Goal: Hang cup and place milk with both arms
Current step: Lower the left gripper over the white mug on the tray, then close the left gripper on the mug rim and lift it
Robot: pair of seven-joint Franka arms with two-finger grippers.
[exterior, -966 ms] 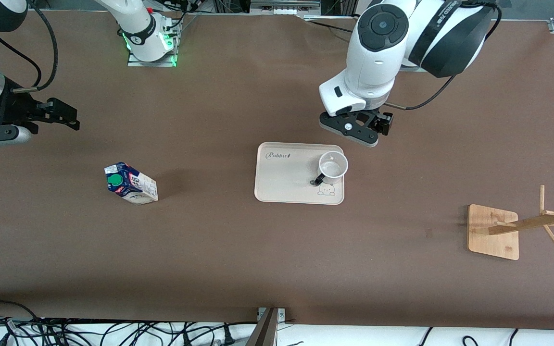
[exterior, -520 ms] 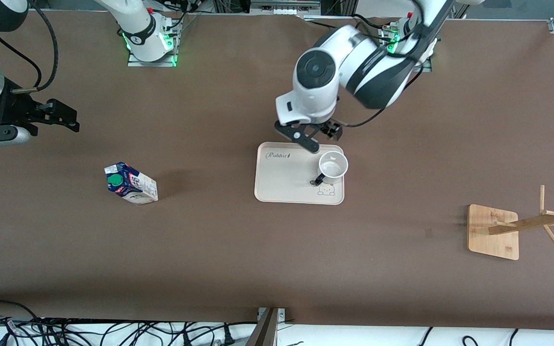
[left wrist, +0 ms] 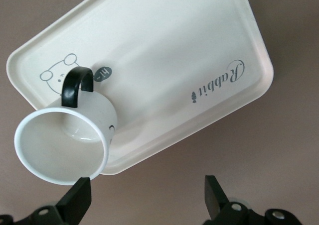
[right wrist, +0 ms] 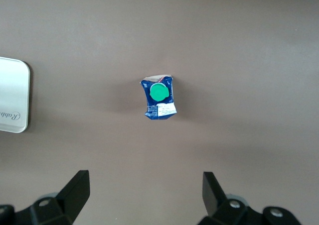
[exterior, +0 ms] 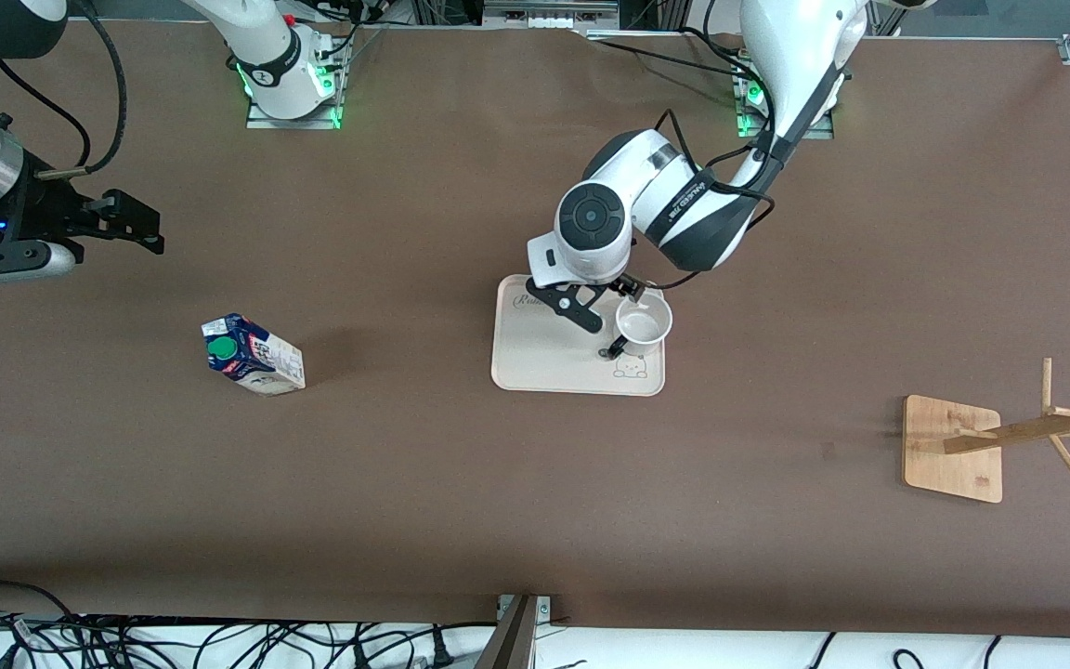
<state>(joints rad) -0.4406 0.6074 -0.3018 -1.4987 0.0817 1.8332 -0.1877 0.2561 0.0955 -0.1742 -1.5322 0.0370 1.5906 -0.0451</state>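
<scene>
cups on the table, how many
1: the cup stands upright on the tray, at the end toward the left arm's side; the left gripper hangs open by it.

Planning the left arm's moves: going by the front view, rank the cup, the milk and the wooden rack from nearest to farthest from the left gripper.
1. The cup: on the tray, right beside the left gripper.
2. The milk: toward the right arm's end of the table.
3. The wooden rack: toward the left arm's end, nearer the front camera, slightly farther off.
</scene>
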